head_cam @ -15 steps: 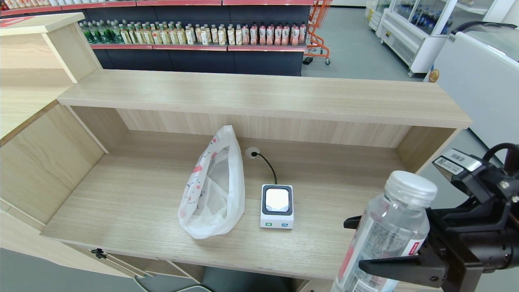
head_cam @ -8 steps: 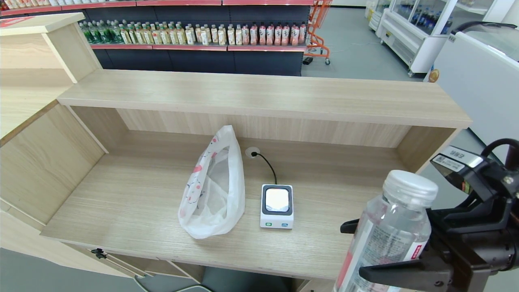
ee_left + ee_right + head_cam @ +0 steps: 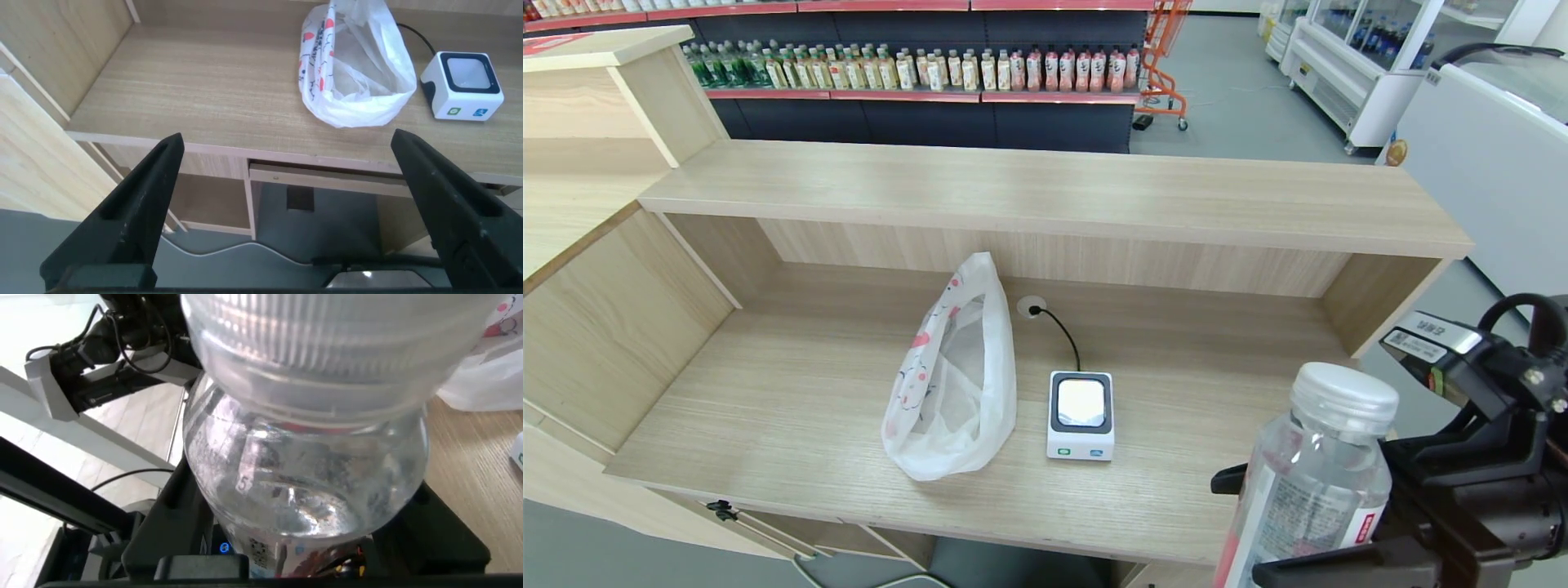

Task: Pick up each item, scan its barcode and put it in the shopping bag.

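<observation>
- Right gripper [image 3: 1241, 527]: fingers clenched around the clear water bottle [image 3: 1311, 482], cap up, off the near right corner of the surface [image 3: 792, 408]
- Left gripper [image 3: 288, 140]: fingers spread, holding nothing
- Shopping bag [image 3: 952, 384] lies on the surface, scanner [image 3: 1081, 415] just beside it

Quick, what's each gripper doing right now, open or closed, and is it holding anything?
Left gripper: open, holding nothing.
Right gripper: closed on the water bottle.
</observation>
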{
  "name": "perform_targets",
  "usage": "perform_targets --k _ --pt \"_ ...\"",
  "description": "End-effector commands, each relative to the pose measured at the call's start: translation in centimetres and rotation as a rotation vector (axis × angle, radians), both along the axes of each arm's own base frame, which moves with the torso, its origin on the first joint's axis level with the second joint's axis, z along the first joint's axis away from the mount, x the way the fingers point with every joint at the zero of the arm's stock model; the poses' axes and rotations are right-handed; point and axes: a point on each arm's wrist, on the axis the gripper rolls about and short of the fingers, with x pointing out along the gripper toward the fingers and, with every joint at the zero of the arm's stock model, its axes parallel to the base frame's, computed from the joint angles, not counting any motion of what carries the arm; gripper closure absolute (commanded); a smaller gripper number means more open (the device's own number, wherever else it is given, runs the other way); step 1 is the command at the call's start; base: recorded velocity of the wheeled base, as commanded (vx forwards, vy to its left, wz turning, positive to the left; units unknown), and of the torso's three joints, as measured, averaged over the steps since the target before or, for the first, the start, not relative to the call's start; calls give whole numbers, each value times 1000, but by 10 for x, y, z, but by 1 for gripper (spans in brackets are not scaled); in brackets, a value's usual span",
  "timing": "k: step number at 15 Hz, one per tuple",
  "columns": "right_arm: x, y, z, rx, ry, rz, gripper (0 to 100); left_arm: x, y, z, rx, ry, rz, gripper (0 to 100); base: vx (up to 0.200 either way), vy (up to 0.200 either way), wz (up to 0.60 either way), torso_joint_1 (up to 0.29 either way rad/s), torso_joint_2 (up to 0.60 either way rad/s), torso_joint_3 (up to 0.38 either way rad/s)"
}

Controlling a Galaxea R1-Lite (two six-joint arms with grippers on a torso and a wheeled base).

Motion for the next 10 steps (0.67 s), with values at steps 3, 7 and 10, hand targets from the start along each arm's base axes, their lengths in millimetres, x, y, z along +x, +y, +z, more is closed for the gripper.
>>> perform_targets --k 3,7,10 --pt "-2 -1 1 3 6 8 100 0 0 0 0 -1 1 0 0 0 0 0 0 0" --pt "-4 -4 4 10 -7 -1 100 0 0 0 0 1 1 0 0 0 0 0 0 0" --pt "-1 -14 6 11 -74 -55 100 0 0 0 0 1 1 0 0 0 0 0 0 0"
